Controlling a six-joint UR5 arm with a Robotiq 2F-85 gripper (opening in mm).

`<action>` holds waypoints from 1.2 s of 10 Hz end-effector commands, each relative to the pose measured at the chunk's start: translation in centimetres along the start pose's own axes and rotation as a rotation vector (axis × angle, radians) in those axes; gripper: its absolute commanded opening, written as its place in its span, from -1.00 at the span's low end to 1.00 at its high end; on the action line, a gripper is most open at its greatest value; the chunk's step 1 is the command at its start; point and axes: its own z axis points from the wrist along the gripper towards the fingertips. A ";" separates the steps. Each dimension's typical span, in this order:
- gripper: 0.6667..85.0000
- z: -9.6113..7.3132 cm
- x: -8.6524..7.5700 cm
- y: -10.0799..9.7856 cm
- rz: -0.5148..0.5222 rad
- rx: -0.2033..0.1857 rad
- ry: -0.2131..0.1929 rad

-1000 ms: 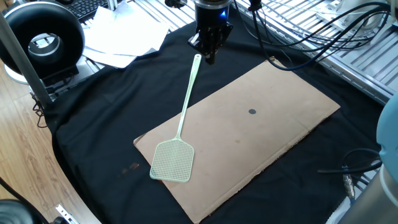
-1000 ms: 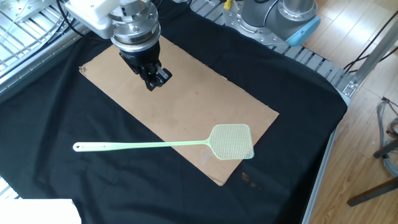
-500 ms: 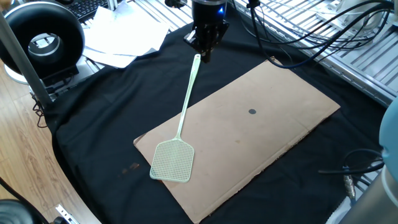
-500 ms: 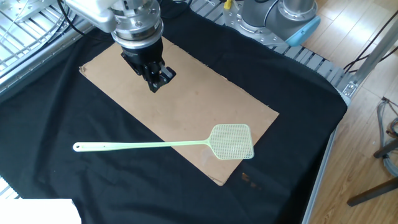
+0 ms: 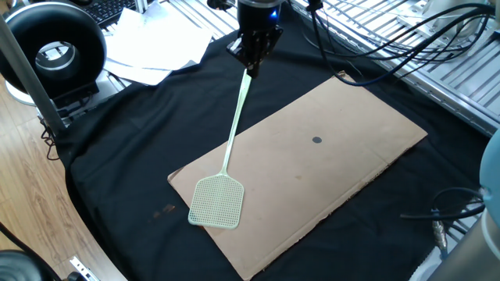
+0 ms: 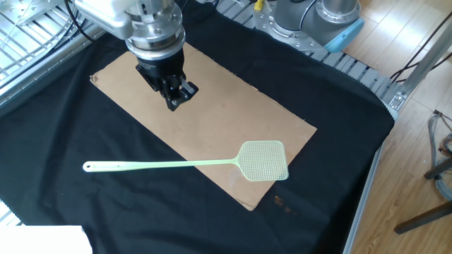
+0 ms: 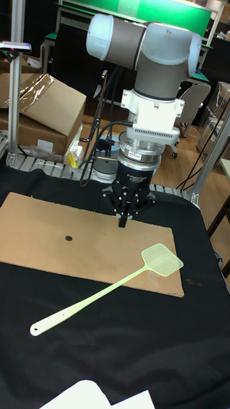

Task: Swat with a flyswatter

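The pale green flyswatter [image 5: 231,140] lies flat and untouched, its mesh head [image 5: 217,201] on the near corner of a brown cardboard sheet [image 5: 328,156] and its thin handle reaching out over the black cloth. From the other side, the flyswatter [image 6: 176,164] lies across the sheet's edge. My gripper [image 6: 178,99] hangs in the air over the cardboard sheet [image 6: 233,106], well apart from the handle. In the tall view the gripper [image 7: 122,221] points straight down with its fingers together and nothing between them, behind the flyswatter [image 7: 102,293].
A small dark dot [image 5: 316,140] marks the cardboard. White papers [image 5: 156,47] and a black round device [image 5: 55,47] lie at the table's left. Cables [image 5: 375,39] run at the back right. A white sheet [image 7: 96,393] lies at the cloth's near edge.
The gripper has shifted a little across the cardboard, up and left in one fixed view. The flyswatter has not moved.
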 end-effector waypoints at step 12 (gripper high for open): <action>-0.95 -1.9 0.4 -0.3 -0.163 0.056 -0.030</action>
